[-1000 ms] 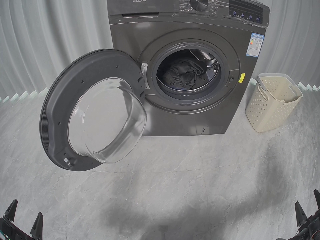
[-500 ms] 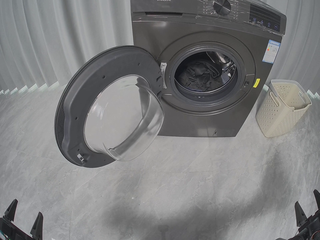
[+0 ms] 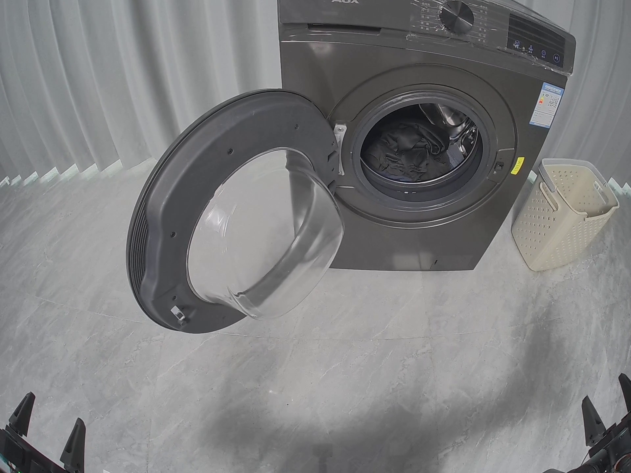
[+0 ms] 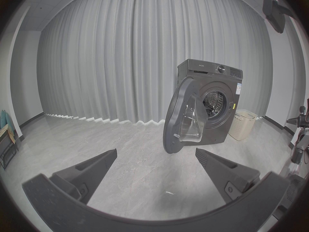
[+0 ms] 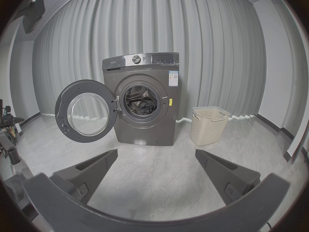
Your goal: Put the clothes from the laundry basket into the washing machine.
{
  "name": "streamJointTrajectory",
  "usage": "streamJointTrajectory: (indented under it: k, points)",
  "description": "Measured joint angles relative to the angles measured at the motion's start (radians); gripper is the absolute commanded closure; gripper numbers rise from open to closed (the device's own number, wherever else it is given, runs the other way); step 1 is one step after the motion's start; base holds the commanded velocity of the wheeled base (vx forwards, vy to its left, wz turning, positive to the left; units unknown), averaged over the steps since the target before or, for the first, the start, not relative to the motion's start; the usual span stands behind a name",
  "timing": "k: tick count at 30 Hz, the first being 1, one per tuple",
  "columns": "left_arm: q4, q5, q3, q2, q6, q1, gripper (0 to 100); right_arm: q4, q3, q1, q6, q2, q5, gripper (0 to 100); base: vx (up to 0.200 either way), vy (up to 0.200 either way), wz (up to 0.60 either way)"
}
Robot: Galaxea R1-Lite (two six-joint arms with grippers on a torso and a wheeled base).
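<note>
Head view. Washing machine (image 3: 420,139) at the back edge of the floor (image 3: 394,376), backed against the curtain (image 3: 131,67). Door (image 3: 197,231) swung wide on its left-side hinge, glass bowl bulging forward, rim hanging out over the floor well to the left of the opening. Drum mouth unobstructed. Dark clothes (image 3: 407,149) heaped inside the drum, low and toward the back. Laundry basket (image 3: 565,215) on the floor just beside the machine's right side, narrow gap between them. Wide band of bare floor between the machine and the near edge. Left gripper (image 3: 49,422) at the near left corner, right gripper (image 3: 606,399) at the near right corner, both well apart from door and basket.

Left wrist view. Fingers spread wide, floor showing between them, nothing held. Door nearly edge-on, jutting out in front of the machine's front. Open floor from the fingers to the door's rim. Basket past the machine's far side.

Right wrist view. Fingers likewise spread wide, nothing between them but floor. Machine front-on, door flung out to its hinge side, clothes dark in the drum. Basket upright, near the machine's other side, small strip of floor between. Bare floor from the fingers up to both.
</note>
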Motion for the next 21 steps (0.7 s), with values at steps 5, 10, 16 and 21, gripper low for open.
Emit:
streamJointTrajectory:
  k: [5,10,16,21]
  points:
    - [-0.023,0.000,-0.029,0.000,-0.012,0.001,0,0.000,0.000,0.000,0.002,0.000,-0.001,0,0.000,0.000,0.00]
    - [-0.009,-0.016,-0.157,0.047,-0.018,-0.010,0,0.000,0.000,0.000,0.003,0.000,-0.001,0,0.000,0.000,0.00]
    - [-0.041,-0.045,-0.248,0.236,-0.026,-0.072,0,0.000,0.000,0.000,0.005,0.000,-0.002,0,0.000,0.000,0.00]
    - [-0.162,-0.066,-0.284,0.444,-0.029,-0.129,0,-0.001,0.000,0.001,0.007,0.000,-0.002,0,0.000,0.000,0.00]
